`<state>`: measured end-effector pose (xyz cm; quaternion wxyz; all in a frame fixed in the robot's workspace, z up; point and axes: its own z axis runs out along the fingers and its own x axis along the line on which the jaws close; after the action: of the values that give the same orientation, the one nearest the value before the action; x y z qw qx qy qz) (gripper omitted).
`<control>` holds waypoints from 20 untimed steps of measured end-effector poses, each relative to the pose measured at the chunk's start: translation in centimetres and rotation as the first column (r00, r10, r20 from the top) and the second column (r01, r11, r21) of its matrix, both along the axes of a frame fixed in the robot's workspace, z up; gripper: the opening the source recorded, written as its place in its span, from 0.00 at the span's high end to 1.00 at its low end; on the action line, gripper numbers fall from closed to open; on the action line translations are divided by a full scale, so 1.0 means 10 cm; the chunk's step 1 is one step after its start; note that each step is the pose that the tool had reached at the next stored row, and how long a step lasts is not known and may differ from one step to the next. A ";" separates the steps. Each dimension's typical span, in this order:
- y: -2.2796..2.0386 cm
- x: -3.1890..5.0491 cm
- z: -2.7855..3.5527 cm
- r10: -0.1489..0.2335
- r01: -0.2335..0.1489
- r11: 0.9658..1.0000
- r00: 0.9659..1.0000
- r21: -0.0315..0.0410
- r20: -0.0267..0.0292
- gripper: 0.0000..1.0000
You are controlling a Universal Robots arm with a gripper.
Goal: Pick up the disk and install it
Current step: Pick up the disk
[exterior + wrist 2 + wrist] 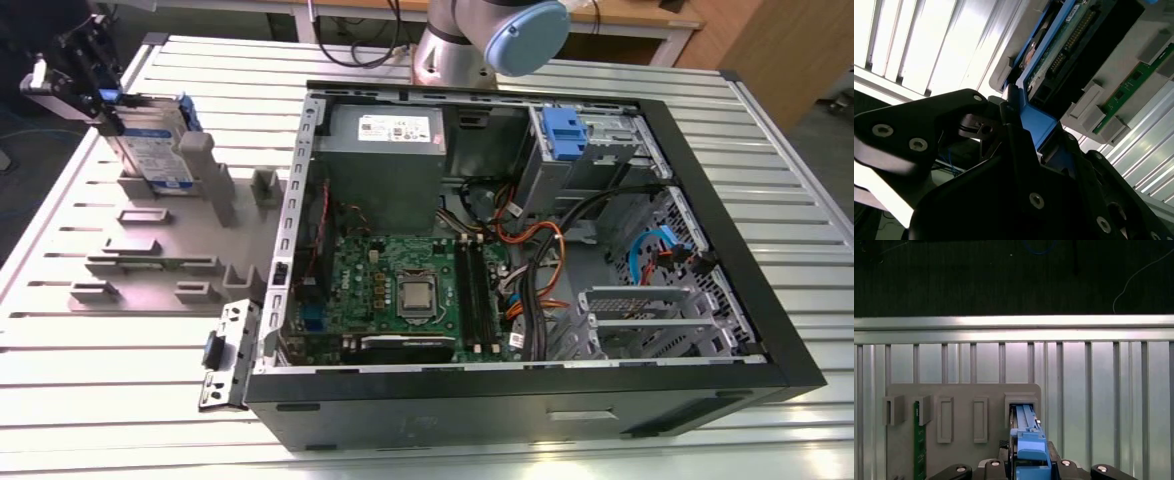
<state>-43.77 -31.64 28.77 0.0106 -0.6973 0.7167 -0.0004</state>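
The disk (150, 152), silver-grey with a white and blue label and blue side rails, stands on edge in a slot of the grey fixture plate (147, 240) at the exterior view's left. My gripper (107, 100) is at its upper end, shut on the disk. In both wrist views the black fingers (1009, 107) press against the blue rail (1036, 122) from either side. The disk (1025, 422) runs from my gripper (1029, 462) down into the grey slot (1021, 402). The disk's green circuit board (1064, 45) faces the second wrist view.
An open computer case (534, 250) lies to the exterior view's right of the fixture plate, with a motherboard (400, 290), cables and a metal drive cage with a blue latch (567, 130). A green memory stick (916, 440) stands in another holder. The arm's base (467, 40) is behind the case.
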 end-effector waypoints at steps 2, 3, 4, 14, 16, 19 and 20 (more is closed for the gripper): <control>0.000 0.000 0.000 0.008 -0.008 1.000 1.000 0.000 0.000 0.63; 0.000 0.000 0.000 0.009 -0.009 1.000 1.000 0.000 0.000 0.63; 0.000 0.000 0.000 0.010 -0.010 1.000 1.000 0.000 0.000 0.63; 0.000 0.000 0.000 0.017 -0.017 1.000 1.000 0.000 0.000 0.63; 0.000 0.000 0.000 0.018 -0.018 1.000 1.000 0.000 0.000 0.63; 0.000 0.000 0.000 0.020 -0.020 1.000 1.000 0.000 0.000 0.56; 0.000 0.000 0.000 0.021 -0.021 1.000 1.000 0.000 0.000 0.56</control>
<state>-43.77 -31.64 28.77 0.0107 -0.7048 0.7094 -0.0003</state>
